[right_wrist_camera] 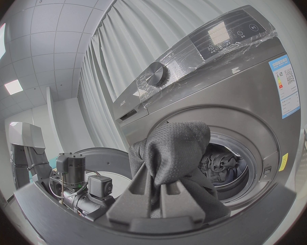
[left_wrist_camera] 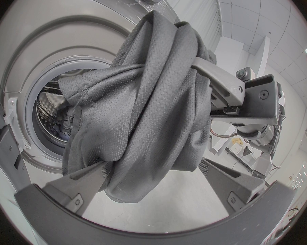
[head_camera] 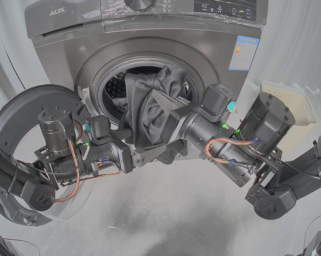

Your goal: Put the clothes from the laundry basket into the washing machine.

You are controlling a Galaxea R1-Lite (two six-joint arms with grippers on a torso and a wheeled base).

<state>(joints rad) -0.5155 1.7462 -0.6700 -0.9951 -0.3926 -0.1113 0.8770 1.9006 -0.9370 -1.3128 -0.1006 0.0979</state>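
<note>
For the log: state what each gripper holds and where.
Right gripper pinches the grey garment by its bunched upper part; left gripper is open, holding nothing.

A pale pleated curtain [head_camera: 299,36] hangs at the back, showing at 10 and 2 o'clock in the head view, and a smooth grey floor [head_camera: 167,210] spreads across 6 o'clock. In the right wrist view a white tiled ceiling [right_wrist_camera: 51,28] lies toward 10 o'clock, with a lit panel [right_wrist_camera: 13,86] at 9 o'clock.
</note>
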